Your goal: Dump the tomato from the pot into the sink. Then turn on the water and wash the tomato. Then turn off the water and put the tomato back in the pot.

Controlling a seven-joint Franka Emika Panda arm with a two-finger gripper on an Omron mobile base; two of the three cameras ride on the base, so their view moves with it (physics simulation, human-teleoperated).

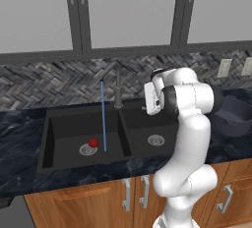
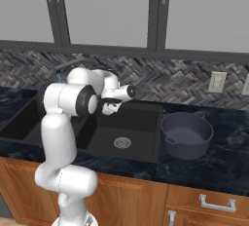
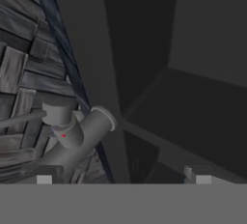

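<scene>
Two pale grey fingertips (image 3: 44, 179) stand wide apart at the bottom of the hand view, so the hand (image 3: 123, 179) is released and grasps nothing. It hangs close to the faucet (image 3: 72, 136), whose grey base and side lever lie just ahead of the left fingertip, beside the herringbone backsplash (image 3: 19, 78). In the left base view the hand (image 1: 147, 105) sits right of the faucet (image 1: 118, 88), over the back edge of the sink (image 1: 47, 138). A thin blue stream of water (image 1: 103, 116) falls from the spout into the basin left of the faucet. The tomato (image 1: 93, 143) lies on that basin's floor, touching the silver drain ring (image 1: 88, 149) and just left of where the stream lands. The other basin, right of the faucet, shows its own drain (image 1: 156, 140). The pot (image 2: 186, 135) stands upright on the desk (image 2: 219, 166), well right of the faucet and just beside the sink's right rim.
</scene>
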